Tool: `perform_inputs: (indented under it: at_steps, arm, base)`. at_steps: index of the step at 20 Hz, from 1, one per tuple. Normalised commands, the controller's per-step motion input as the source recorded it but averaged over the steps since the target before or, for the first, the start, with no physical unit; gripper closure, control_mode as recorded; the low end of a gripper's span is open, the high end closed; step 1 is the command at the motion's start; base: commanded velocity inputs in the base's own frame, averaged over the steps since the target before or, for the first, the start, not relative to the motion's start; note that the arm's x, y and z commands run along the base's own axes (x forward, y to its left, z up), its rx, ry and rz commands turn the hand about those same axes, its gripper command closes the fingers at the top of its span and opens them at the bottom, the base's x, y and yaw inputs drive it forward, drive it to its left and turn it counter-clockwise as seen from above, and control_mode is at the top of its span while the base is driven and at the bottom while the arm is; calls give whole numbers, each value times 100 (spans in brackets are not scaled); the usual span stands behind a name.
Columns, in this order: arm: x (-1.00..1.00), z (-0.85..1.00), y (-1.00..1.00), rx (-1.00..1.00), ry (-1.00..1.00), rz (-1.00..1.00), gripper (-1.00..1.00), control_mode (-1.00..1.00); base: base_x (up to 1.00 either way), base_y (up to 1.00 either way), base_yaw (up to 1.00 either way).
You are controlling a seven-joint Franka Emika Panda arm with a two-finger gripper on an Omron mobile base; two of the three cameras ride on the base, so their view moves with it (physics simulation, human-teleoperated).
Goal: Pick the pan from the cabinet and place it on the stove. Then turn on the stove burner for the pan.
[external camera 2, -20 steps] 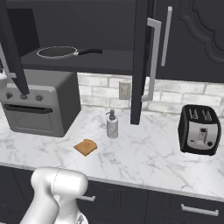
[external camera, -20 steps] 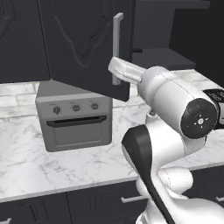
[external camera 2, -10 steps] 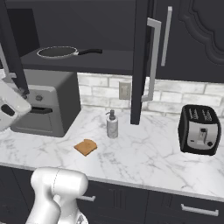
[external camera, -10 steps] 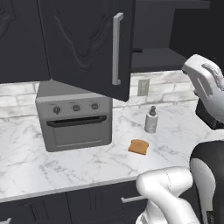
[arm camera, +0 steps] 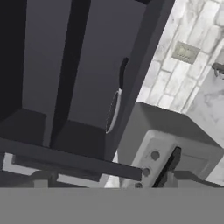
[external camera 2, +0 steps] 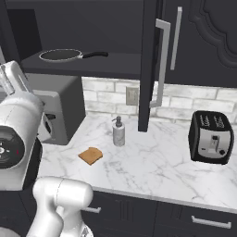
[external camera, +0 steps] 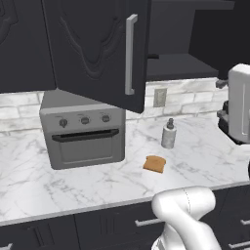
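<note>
Dark cabinet (external camera 2: 92, 28) shelf, black pale-rimmed pan (external camera 2: 61, 55), slim handle

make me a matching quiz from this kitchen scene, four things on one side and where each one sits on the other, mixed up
Things:
1. pan
2. toaster
3. slice of toast
4. toaster oven

Places:
A. flat on the counter, in front of the soap bottle
B. on the open cabinet shelf
C. on the counter under the open cabinet door
D. at the counter's right end, seen from the right base view

Pairs: 1-B, 2-D, 3-A, 4-C
</note>
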Motion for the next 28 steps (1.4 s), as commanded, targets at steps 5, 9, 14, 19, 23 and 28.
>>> perform_inputs:
  at_steps: [5,9,14,19,23,28]
  arm:
    - [59,-15,23,8,12,16,-100,-100]
    - [62,-4,27,8,9,15,-100,-100]
    - [63,-1,38,7,6,15,-100,-100]
    - [58,-1,48,5,8,19,-100,-100]
    - [60,-1,46,5,8,19,-100,-100]
    - [38,0,39,5,2,20,-100,-100]
  base:
    - [0,0,0]
    - [0,0,0]
    - [0,0,0]
    - [0,0,0]
    - [0,0,0]
    - [0,0,0]
